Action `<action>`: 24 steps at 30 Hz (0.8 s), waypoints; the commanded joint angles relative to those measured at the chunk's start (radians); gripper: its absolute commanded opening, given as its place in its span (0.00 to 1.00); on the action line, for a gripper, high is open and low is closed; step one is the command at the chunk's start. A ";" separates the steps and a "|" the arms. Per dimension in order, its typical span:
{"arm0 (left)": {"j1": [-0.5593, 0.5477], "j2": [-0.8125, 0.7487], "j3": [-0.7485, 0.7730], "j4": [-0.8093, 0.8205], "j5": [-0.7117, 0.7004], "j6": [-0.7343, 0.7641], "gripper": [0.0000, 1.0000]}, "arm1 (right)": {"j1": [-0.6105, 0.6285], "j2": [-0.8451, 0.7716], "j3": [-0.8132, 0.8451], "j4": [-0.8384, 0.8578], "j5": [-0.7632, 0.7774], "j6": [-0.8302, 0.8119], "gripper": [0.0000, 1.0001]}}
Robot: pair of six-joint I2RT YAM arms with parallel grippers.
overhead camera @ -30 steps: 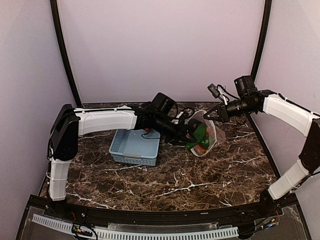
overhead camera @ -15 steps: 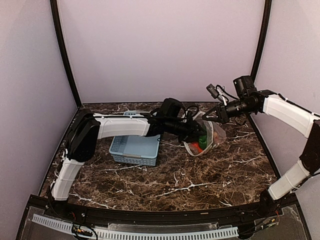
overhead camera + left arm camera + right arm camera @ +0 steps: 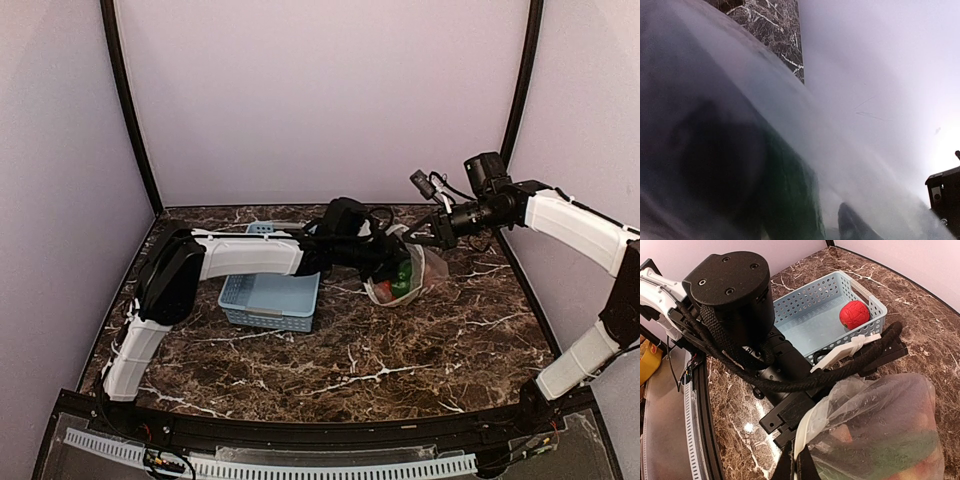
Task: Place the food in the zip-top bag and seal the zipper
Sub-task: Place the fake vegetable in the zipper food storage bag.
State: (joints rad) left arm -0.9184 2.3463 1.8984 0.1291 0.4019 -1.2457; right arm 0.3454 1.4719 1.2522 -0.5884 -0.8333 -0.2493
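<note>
The clear zip-top bag (image 3: 408, 275) lies at the back right of the table, with green and orange-red food (image 3: 402, 280) showing through it. My right gripper (image 3: 426, 238) is shut on the whitish zipper edge (image 3: 816, 426) at the bag's mouth and holds it up; its jaws (image 3: 797, 461) pinch the strip. My left gripper (image 3: 392, 264) is pushed into the mouth. In the left wrist view I see blurred plastic, a green piece (image 3: 790, 190), a dark shape and one dark fingertip (image 3: 854, 224). A red tomato piece (image 3: 855, 315) lies in the basket.
The light-blue slotted basket (image 3: 268, 298) stands left of the bag, under my left forearm (image 3: 250, 255). The left wrist and its black cables (image 3: 740, 305) crowd the bag's mouth. The back wall is just behind the bag.
My left gripper has gone deeper into the bag with the green piece. The bag has stayed about where it was. The right gripper has barely moved, still holding the edge.
</note>
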 commanded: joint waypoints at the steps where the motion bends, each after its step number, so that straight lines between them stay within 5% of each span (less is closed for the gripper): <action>1: -0.009 -0.050 0.024 -0.004 -0.043 0.042 0.60 | 0.013 -0.035 0.009 0.015 -0.009 0.002 0.00; 12: -0.039 -0.261 -0.102 -0.114 -0.063 0.179 0.65 | -0.022 -0.031 0.011 0.030 0.047 0.031 0.00; 20: -0.050 -0.393 -0.109 -0.249 0.024 0.448 0.66 | -0.064 -0.058 0.089 0.029 0.137 0.052 0.00; 24: -0.049 -0.490 -0.164 -0.374 -0.058 0.644 0.63 | -0.064 -0.002 0.180 -0.020 0.162 0.024 0.00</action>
State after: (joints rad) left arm -0.9646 1.9644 1.7817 -0.0738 0.3878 -0.8444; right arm 0.2867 1.4586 1.3212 -0.5858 -0.7055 -0.2058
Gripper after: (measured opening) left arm 0.639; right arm 0.006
